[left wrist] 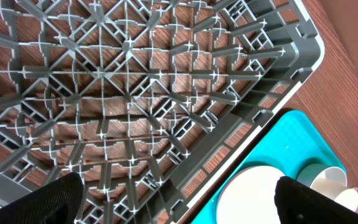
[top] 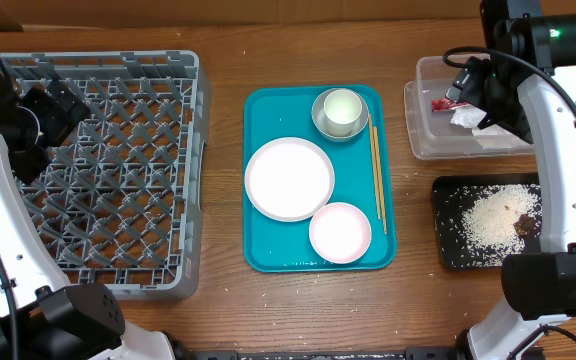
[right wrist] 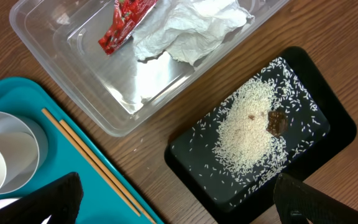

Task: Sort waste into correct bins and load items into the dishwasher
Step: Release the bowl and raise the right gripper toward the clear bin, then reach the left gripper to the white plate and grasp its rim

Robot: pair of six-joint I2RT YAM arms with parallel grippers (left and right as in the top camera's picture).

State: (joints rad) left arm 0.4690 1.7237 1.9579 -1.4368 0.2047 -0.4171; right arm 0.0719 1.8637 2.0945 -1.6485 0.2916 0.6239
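Overhead view, sole record of the full layout: the left arm is bent over the dish rack [top: 118, 200] and the right arm is raised over the far right of the table [top: 218, 150]. Between the arms lies the teal tray [top: 268, 255], which carries the large plate [top: 289, 178], the smaller dish [top: 340, 232], the grey bowl [top: 320, 118] with the white cup [top: 341, 108] inside it, and the chopsticks [top: 377, 170] along its right edge. All of these are well apart from both hands. Left wrist view: the left gripper [left wrist: 178, 190] is released, its dark fingers [left wrist: 42, 202] spread wide with nothing between them. It is pointed down at the rack's lattice, with wood showing through the grid. Beyond the rack wall, a corner of the teal tray and an arc of the plate lie just beside the far finger. Right wrist view: the right gripper [right wrist: 176, 193] is likewise released, with fingers [right wrist: 309, 202] wide apart and empty. It hangs near the clear tub [right wrist: 110, 99] and the black tray [right wrist: 194, 162]. This view adds detail the overhead blurs. Ahead of the hand, the red wrapper [right wrist: 124, 23] lies in the tub touching the napkin [right wrist: 188, 28]. Nearer the hand, the rice [right wrist: 247, 130] is heaped on the black tray with stray grains around it. The brown scrap [right wrist: 276, 122] sits at the heap's edge. The chopsticks run diagonally close to the other finger, with the bowl and cup beyond them.
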